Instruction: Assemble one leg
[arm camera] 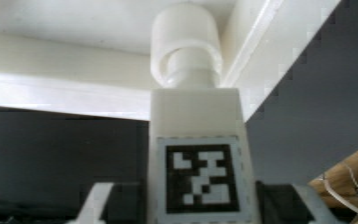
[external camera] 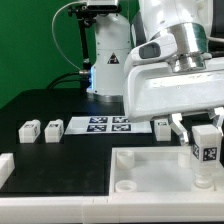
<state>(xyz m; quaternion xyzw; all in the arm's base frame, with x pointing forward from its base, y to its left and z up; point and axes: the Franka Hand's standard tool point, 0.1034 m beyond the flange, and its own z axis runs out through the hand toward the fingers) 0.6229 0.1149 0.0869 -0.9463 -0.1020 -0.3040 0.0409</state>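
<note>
Clamped on the leg (external camera: 207, 150) with the gripper (external camera: 206, 135), pinching the upper part of the block, peg end down. Hanging upright over the corner of the tray-like part (external camera: 140, 160) at the exterior view's right (can't tell whether touching the socket or not). Looks like light, stiff, smooth plastic, so probably a bit slippery; best squeezed across the flat faces. Black table (external camera: 60, 150) underneath, marker board (external camera: 105, 124) and spare legs (external camera: 52, 128) well apart behind. Loads of room.

Exterior view faces the table (external camera: 50, 105) frontally; wrist view (very close) shares the leg (external camera: 206, 150).
</note>
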